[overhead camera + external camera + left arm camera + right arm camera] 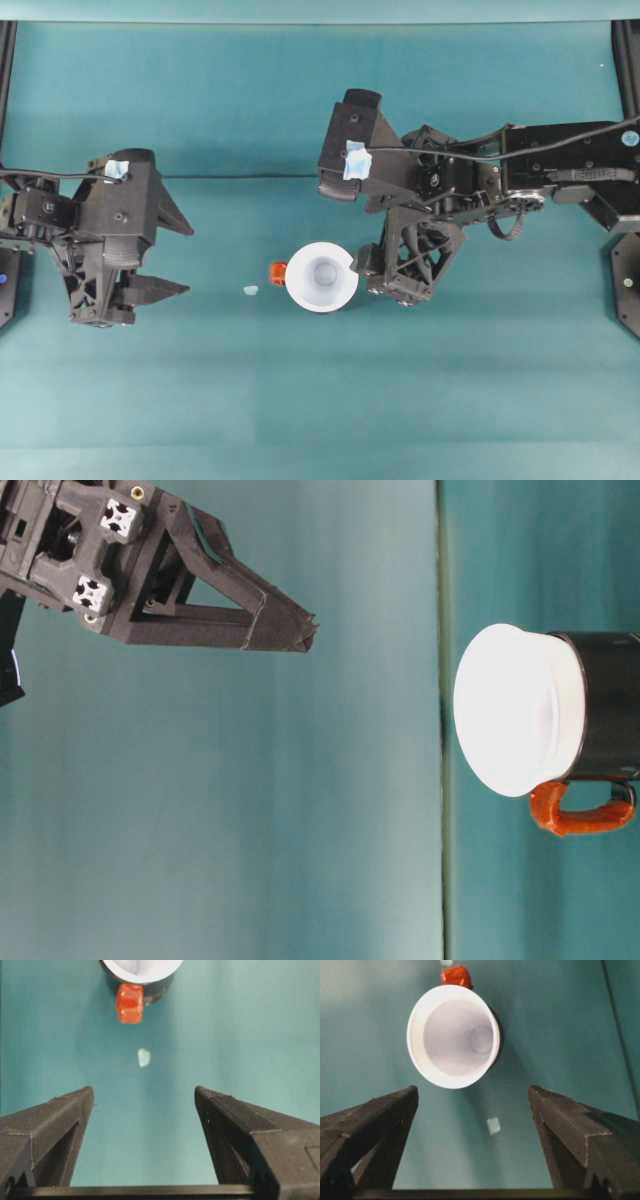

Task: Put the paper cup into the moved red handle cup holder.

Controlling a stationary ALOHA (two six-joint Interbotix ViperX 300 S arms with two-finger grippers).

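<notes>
Black gripper fingers (370, 1130) frame the lower edge of the right wrist view, spread wide apart with nothing between them; the right gripper (472, 1125) holds no object. Beyond the fingers, the paper cup (454, 1035) sits inside the cup holder (496, 1035), whose black wall shows as a thin crescent past the cup's white rim. The cup's wide rim overhangs the holder, and the orange-red handle (456, 976) projects from the far side. A small pale scrap (493, 1125) lies on the teal table (560, 1020) between the cup and the fingers. In the overhead view, the paper cup (321, 276) stands near the table's middle, with the handle (278, 272) pointing toward the left arm and the right gripper (375, 275) just beside the cup on the opposite side, not gripping it. The left gripper (175, 255) is well apart from the cup, its fingers spread wide and empty; a second pale scrap (250, 290) lies between it and the handle. The left wrist view shows the same spread fingers (55, 1125), the scrap (144, 1057) ahead of them, and the handle (130, 1004) facing the camera below the holder (155, 990). In the table-level view, the cup's rim (510, 710) stands proud of the black holder (605, 705), the handle (580, 810) loops from the holder's side, and a gripper finger (260, 615) hangs clear above the table, apart from the cup.
</notes>
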